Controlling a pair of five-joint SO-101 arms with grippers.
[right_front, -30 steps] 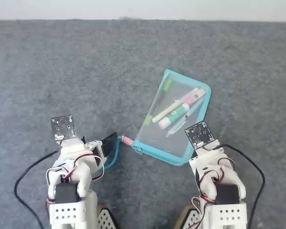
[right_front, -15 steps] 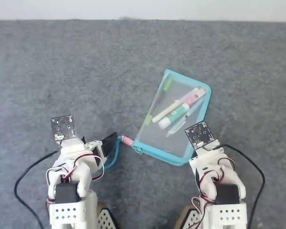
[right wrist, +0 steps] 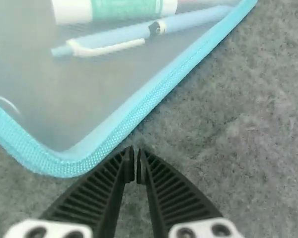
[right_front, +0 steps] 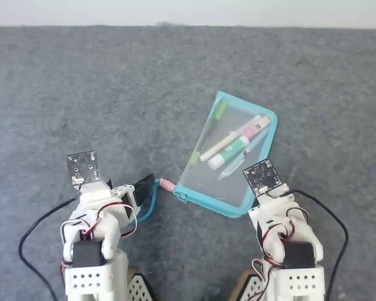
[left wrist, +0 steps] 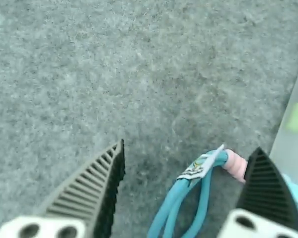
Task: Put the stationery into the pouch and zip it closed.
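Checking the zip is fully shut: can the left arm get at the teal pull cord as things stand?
Probably yes: the left gripper is open and the teal pull cord lies on the carpet between its jaws, with nothing over it.

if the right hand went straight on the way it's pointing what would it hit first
The pouch: the shut right hand points at its teal corner edge, close ahead. Whether it would push that edge or slide over it is unclear, since the hand's height is roughly that of the edge.
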